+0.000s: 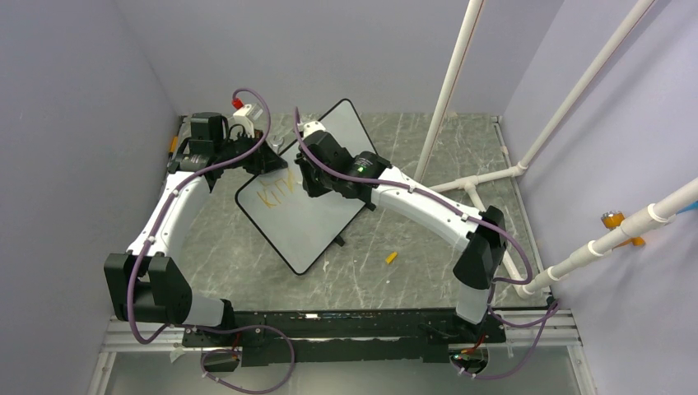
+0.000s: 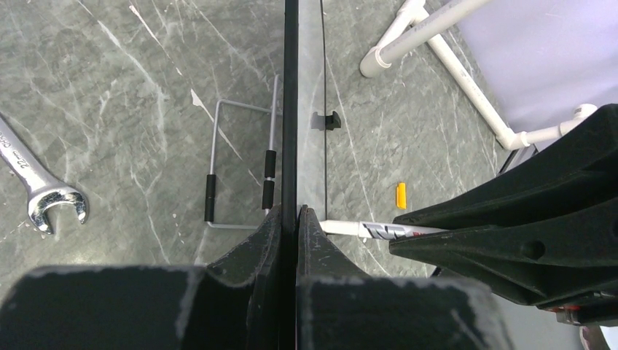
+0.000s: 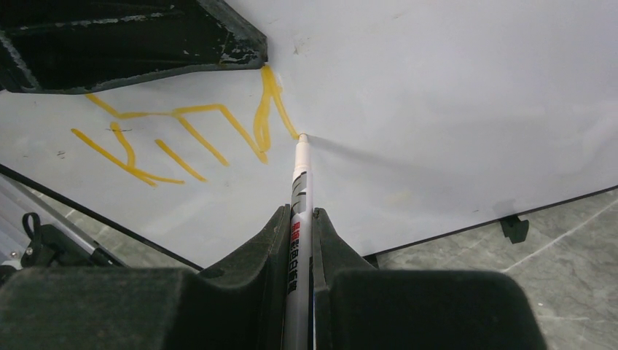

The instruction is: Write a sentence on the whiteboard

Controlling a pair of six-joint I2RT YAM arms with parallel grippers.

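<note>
The whiteboard (image 1: 317, 226) stands tilted on the grey table, its black frame edge-on in the left wrist view (image 2: 291, 109). Orange-yellow lettering (image 1: 276, 196), one short line of strokes (image 3: 189, 135), sits at the board's upper left. My left gripper (image 1: 262, 158) is shut on the board's edge (image 2: 291, 215). My right gripper (image 1: 309, 185) is shut on a white marker (image 3: 300, 189), jaws tight on the barrel (image 3: 299, 215). The marker's tip touches the board at the end of the last stroke. The marker also shows in the left wrist view (image 2: 379, 231).
A yellow marker cap (image 1: 391, 257) lies on the table right of the board. A wrench (image 2: 36, 189) lies behind the board, beside its wire stand (image 2: 240, 168). A white pipe frame (image 1: 494, 177) stands at the right. Walls close in on both sides.
</note>
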